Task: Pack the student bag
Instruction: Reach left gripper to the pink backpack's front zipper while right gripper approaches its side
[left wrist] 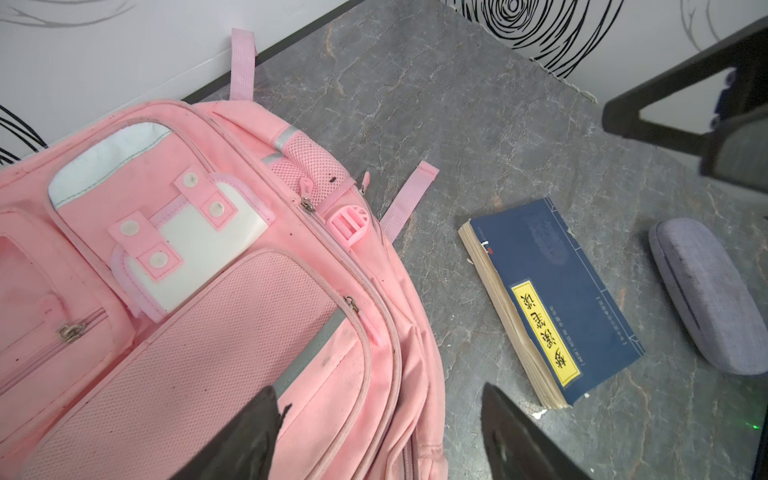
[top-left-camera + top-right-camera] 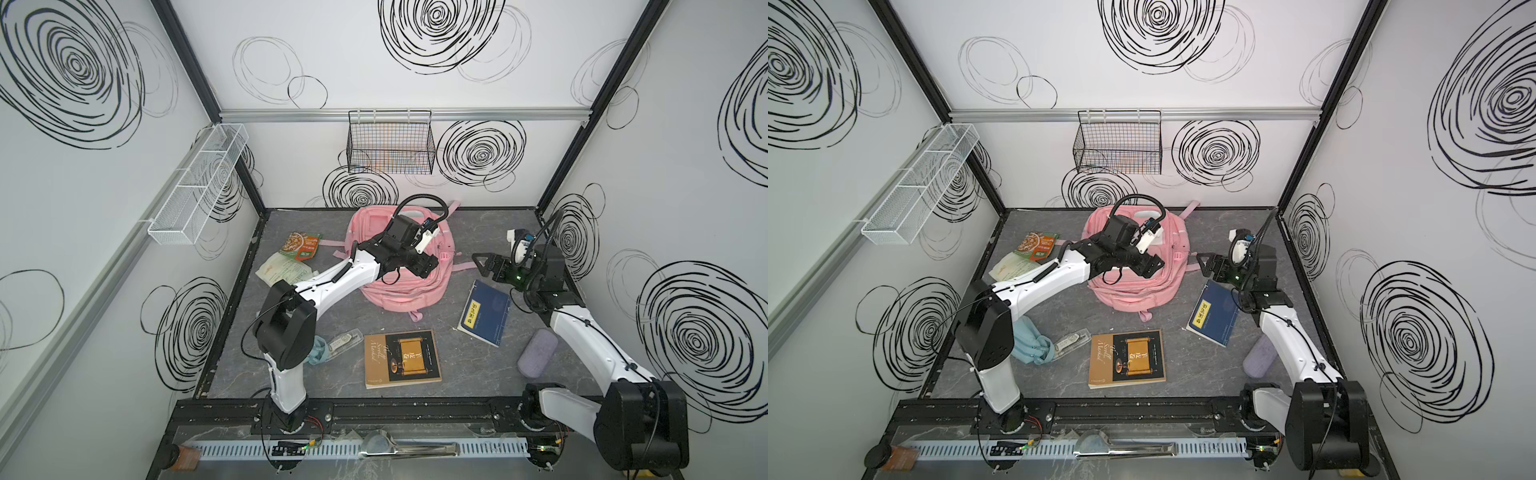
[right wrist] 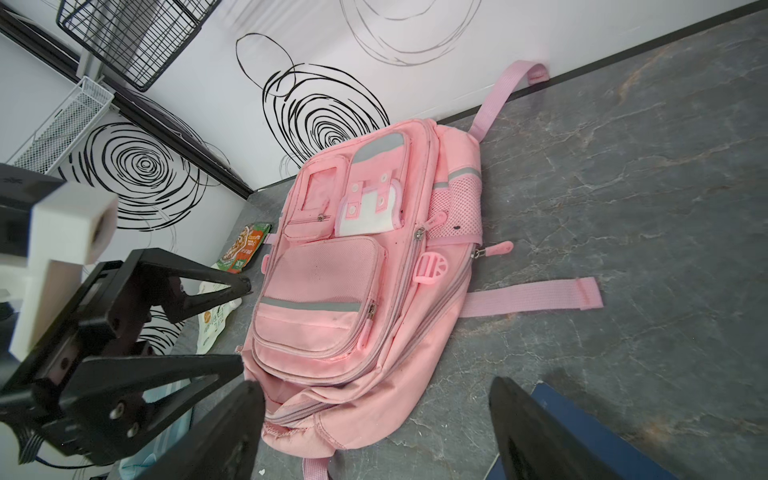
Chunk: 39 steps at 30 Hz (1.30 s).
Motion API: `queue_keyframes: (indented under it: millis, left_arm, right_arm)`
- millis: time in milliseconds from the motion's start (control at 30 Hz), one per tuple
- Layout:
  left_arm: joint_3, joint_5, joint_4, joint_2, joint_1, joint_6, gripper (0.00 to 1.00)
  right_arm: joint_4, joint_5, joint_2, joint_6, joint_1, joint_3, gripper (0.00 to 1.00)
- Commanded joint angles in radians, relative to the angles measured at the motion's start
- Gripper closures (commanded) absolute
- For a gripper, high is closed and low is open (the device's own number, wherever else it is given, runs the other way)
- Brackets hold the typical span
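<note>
- Two food packets lay left of the student bag [image 2: 407, 293]: one orange packet [image 2: 300, 246] and one pale packet [image 2: 286, 272].
- One light blue cloth [image 2: 1030, 338] and one clear case [image 2: 1073, 340] lay in front of the bag, off to its left.
- One brown book [image 2: 402, 359] lay in front of the bag.
- The one student bag lay flat on the gray table [image 2: 469, 374], pockets up, between the packets and the blue book [image 2: 484, 311].
- The left gripper [image 1: 378, 399] hung over the bag's right edge. Its fingers [image 1: 245, 432] were spread wide and held nothing. I could not tell if they touched the bag.
- The right gripper [image 2: 478, 264] hung just right of the bag. Its fingers [image 3: 528, 436] were wide apart too and held nothing.
- One blue book and one purple case [image 2: 537, 352] lay right of the bag.
</note>
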Motion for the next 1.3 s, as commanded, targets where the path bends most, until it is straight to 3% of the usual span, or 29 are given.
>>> queue_keyframes:
  millis: [0,433,733,933,1000,1267]
  left_arm:
    - [0.024,0.006,0.003,0.056,-0.012,-0.028,0.21]
    - [0.163,-0.120,-0.053,0.245,-0.025,-0.059,0.22]
    - [0.327,-0.338,-0.141,0.381,-0.042,-0.034,0.22]
    - [0.349,-0.350,-0.160,0.436,-0.036,-0.037,0.26]
    - [0.358,-0.352,-0.167,0.446,-0.032,-0.035,0.31]
    - [0.386,-0.315,-0.197,0.454,-0.005,-0.057,0.81]
  right_arm:
    - [-0.005,0.033,-0.036,-0.009,0.000,-0.022,0.11]
    - [-0.004,0.026,-0.016,-0.005,0.001,-0.031,0.12]
    - [0.026,0.026,0.027,0.000,0.027,-0.048,0.13]
    - [0.030,0.031,0.049,-0.011,0.029,-0.037,0.13]
    - [0.034,0.029,0.058,-0.013,0.029,-0.032,0.13]
    - [0.031,0.022,0.078,-0.017,0.030,-0.006,0.13]
